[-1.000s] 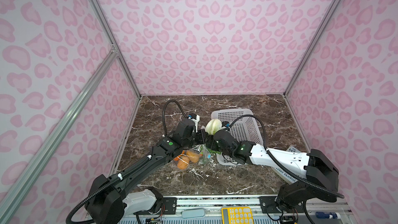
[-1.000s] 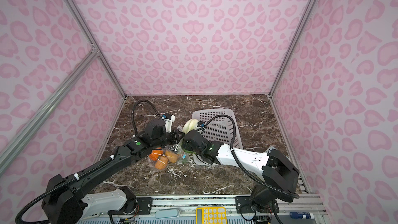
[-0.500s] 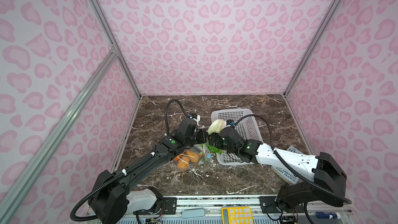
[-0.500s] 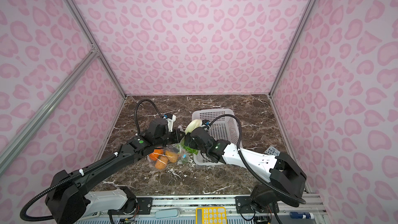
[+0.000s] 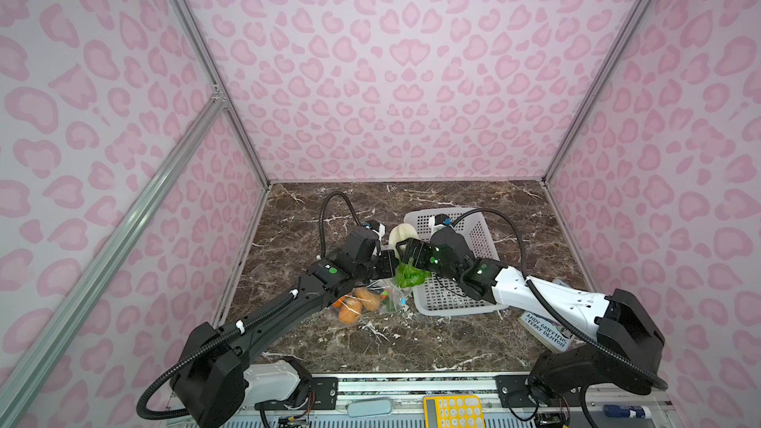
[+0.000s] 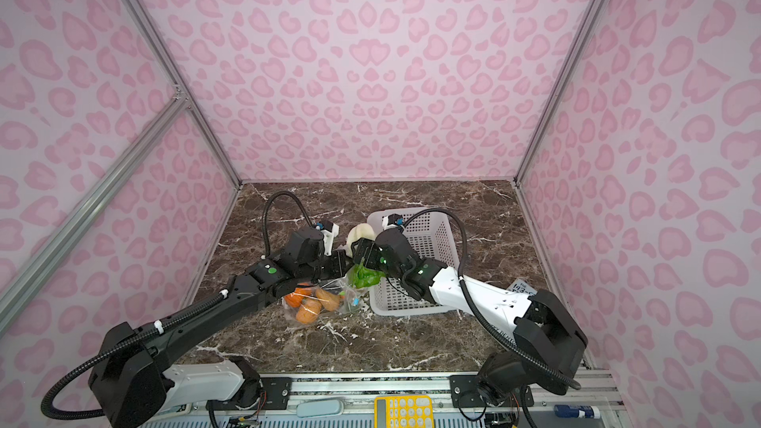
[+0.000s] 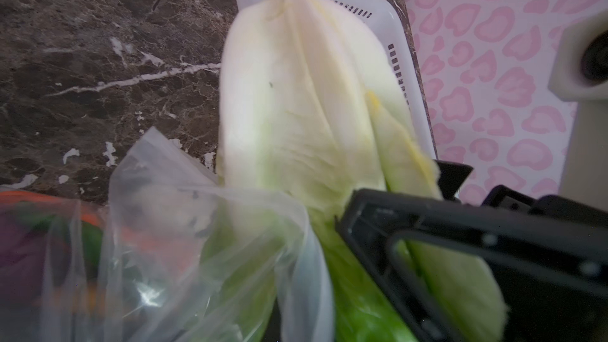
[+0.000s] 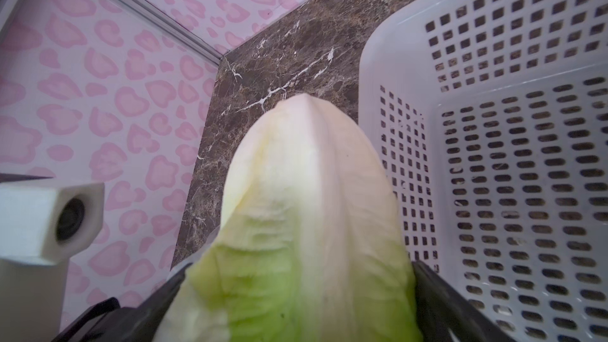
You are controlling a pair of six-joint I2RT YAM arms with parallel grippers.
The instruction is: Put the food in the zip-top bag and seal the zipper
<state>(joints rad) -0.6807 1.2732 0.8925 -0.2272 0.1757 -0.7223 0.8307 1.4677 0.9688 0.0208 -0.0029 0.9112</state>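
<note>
Table [image 5: 453,199]: dark brown marble with white veins, with pink-patterned walls on three sides.
Basket [image 5: 453,296]: white and perforated, on the table's right half. The right arm reaches across it.
Zip-top bag [image 5: 393,296]: clear and crinkled, just left of the basket's near corner. Its body rests on the table and its mouth edge is lifted toward the left gripper.
Book [image 5: 545,329]: lies flat by the basket's near right corner, partly under the right arm.
Cabbage [image 5: 401,236]: tilted between the two grippers, pale end up toward the back wall and green leafy end down at the bag's mouth. In the left wrist view the clear film overlaps its lower part. How far in it sits cannot be told.
Right gripper [image 8: 299,268]: jaws spread wide with the cabbage's green half between them. The black fingers [image 8: 437,294] run close along both its sides. Whether they squeeze it or merely flank it cannot be told.
Left gripper [image 5: 387,266]: clenched tight on the bag's raised mouth film, just beside the cabbage. Its fingertips are hidden in its own wrist view.
Vegetables [image 5: 362,302]: orange and tan pieces lying inside the bag, seen through the plastic.
Blue tab [image 5: 403,302]: small, on the bag's edge nearest the basket.
</note>
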